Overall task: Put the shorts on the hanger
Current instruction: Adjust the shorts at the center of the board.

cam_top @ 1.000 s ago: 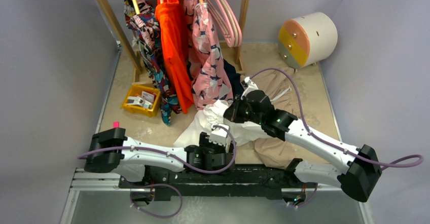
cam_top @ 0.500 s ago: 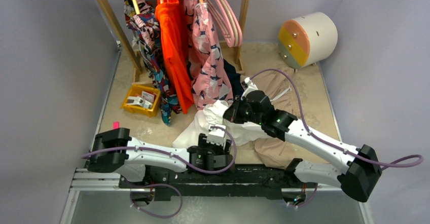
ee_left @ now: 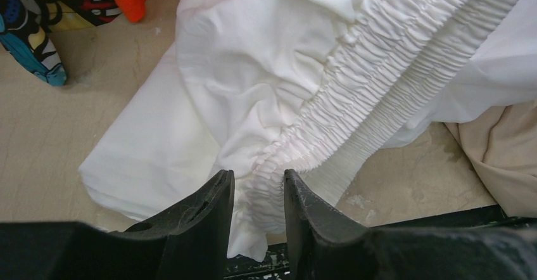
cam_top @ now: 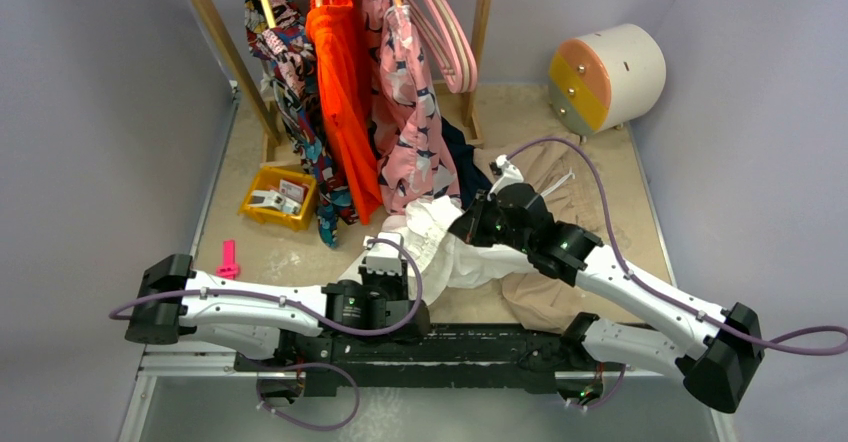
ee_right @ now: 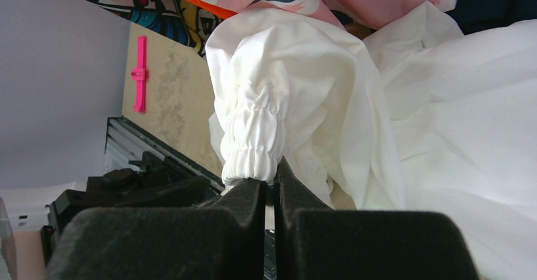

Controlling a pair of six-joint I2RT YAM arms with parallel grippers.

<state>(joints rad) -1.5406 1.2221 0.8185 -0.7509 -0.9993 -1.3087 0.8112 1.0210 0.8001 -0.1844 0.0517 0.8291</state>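
Holding white items (cam_top: 271, 199): bin (cam_top: 251, 209) near shorts (cam_top: 432, 228)

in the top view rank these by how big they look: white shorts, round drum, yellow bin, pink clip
1. white shorts and round drum: too close to rank, and the shorts are partly covered
2. yellow bin
3. pink clip

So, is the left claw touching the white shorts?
Touching. The left wrist view shows the left claw partly open around the shorts, their gathered waistband between its fingers.
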